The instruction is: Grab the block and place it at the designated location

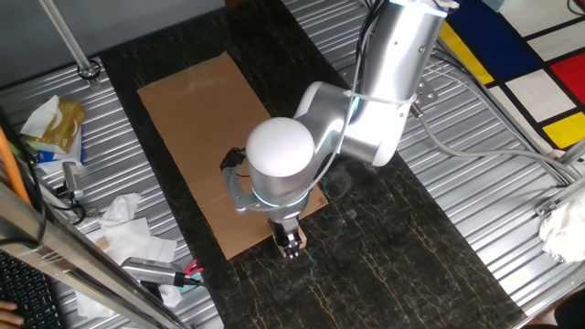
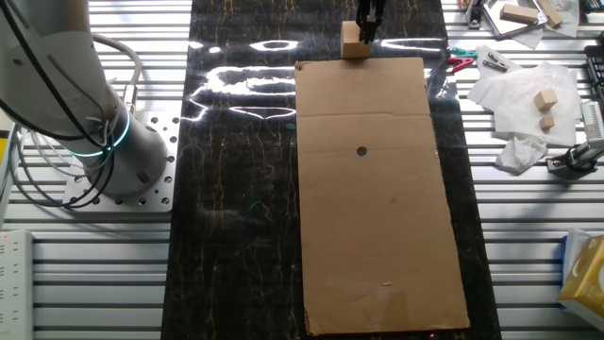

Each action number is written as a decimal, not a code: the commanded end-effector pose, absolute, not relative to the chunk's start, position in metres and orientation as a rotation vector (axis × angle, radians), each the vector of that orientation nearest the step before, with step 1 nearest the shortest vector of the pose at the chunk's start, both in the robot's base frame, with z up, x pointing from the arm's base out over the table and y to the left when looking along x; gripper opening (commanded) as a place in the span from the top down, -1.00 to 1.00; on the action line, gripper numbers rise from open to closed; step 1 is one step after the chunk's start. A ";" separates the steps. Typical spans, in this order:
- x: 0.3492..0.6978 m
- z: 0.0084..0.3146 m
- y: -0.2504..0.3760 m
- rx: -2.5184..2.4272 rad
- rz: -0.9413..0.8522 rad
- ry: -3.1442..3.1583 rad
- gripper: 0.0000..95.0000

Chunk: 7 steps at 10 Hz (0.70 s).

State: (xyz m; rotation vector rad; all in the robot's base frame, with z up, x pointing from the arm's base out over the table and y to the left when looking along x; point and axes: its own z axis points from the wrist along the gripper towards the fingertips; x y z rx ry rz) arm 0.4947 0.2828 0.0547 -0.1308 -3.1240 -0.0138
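Block right at my gripper, dot's further in

Gripper (image 2: 368,33) touching block (image 2: 354,42) just off the cardboard's (image 2: 377,236) edge; can't tell if it's clamped, dot (image 2: 362,151) sits mid-sheet.

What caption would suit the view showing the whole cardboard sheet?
Gripper at a pale wooden cube beyond the brown cardboard sheet, its black dot uncovered.

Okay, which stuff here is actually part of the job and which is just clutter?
Part of the job:
- block
- black dot on the cardboard sheet
- gripper, at the block

Just lying about:
- crumpled white paper
- spare wooden pieces
- red-handled tool
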 end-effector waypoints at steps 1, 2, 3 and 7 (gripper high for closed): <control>0.495 0.055 0.283 -0.119 -0.019 -3.127 1.00; 0.495 0.055 0.283 -0.112 -0.023 -3.130 1.00; 0.496 0.056 0.283 -0.108 -0.034 -3.132 1.00; 0.500 0.075 0.284 -0.096 -0.052 -3.129 1.00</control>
